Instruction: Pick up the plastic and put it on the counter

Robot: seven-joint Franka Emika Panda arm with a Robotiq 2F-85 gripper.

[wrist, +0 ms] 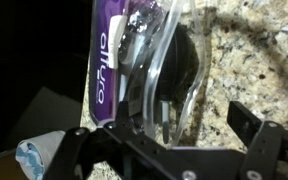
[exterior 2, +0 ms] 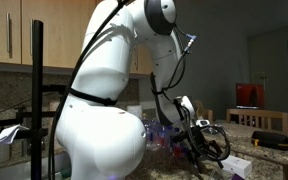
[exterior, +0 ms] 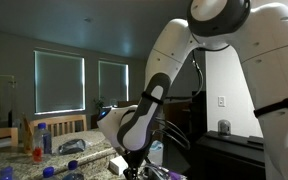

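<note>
The plastic is a clear moulded package with a purple and white label. It fills the upper middle of the wrist view and lies over the speckled granite counter. My gripper is open, with its fingers wide apart, and the package's lower edge reaches in between them beside the left finger. The right finger stands clear of the package. In both exterior views the gripper is low over the counter, and in the first the purple of the package shows below it.
Blue bottles and small items stand on the counter. A dark appliance sits behind the arm. A red box and a boxed item lie past the gripper. A crumpled blue and white thing lies at the wrist view's lower left.
</note>
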